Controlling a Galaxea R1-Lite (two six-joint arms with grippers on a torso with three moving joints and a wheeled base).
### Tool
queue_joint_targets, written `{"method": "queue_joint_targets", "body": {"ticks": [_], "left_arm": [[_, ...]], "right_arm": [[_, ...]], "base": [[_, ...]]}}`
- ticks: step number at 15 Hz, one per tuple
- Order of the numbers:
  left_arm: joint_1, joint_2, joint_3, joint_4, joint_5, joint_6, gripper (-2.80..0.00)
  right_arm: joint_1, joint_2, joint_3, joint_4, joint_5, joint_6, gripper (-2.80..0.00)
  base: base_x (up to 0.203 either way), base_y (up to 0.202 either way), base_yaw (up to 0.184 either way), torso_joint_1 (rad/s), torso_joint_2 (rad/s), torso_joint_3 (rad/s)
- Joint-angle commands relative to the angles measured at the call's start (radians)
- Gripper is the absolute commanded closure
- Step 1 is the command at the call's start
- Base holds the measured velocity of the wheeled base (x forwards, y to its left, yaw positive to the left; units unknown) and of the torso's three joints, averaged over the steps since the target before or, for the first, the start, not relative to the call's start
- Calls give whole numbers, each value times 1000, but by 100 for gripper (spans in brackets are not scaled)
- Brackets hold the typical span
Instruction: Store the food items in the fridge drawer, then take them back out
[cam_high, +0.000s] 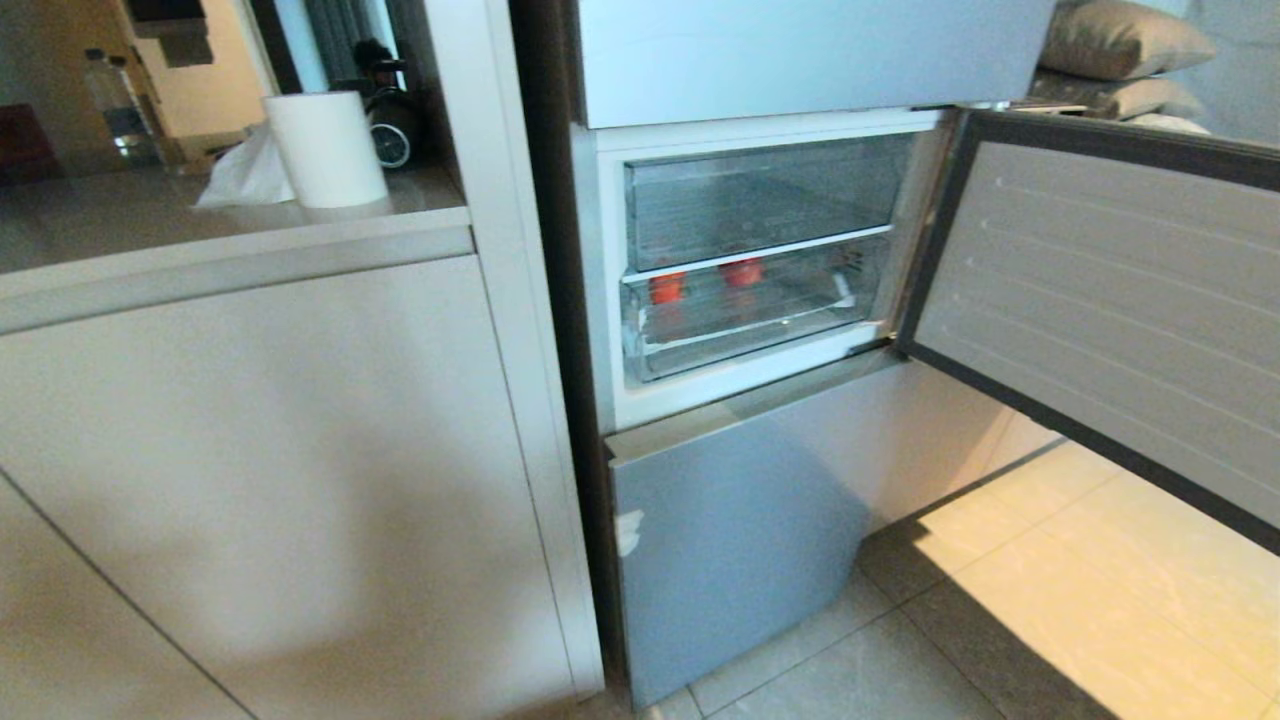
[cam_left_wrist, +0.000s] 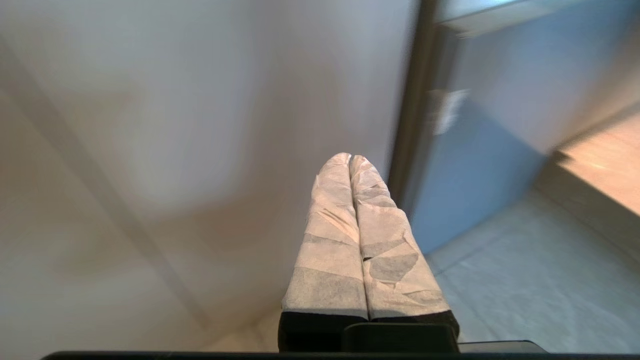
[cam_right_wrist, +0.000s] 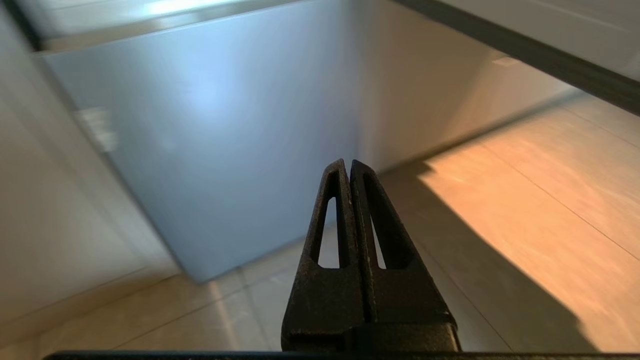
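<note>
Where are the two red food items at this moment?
In the head view, both food items sit side by side in the lower clear fridge drawer, inside the open fridge, below the other clear bin.

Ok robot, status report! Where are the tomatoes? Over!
Left gripper, right gripper: both shut, empty, low by fridge. Two tomatoes inside the drawer. Door open, nothing blocking.

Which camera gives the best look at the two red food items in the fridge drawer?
The head view. It looks into the open fridge, where both food items sit behind the clear front of the fridge drawer. Neither wrist view shows them, only the lower door panel and the floor.
</note>
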Motion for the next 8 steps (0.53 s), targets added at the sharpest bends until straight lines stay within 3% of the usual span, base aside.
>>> {"method": "queue_joint_targets", "body": {"ticks": [1, 8], "left_arm": [[0, 0, 0, 0, 0, 0, 0], [0, 0, -1, 0, 0, 0, 0]], "right_arm": [[0, 1, 0, 1, 0, 0, 0], [0, 2, 0, 1, 0, 0, 0]], "base": [[-3, -10, 176, 2, 2, 2], [-1, -9, 177, 2, 2, 4]]}}
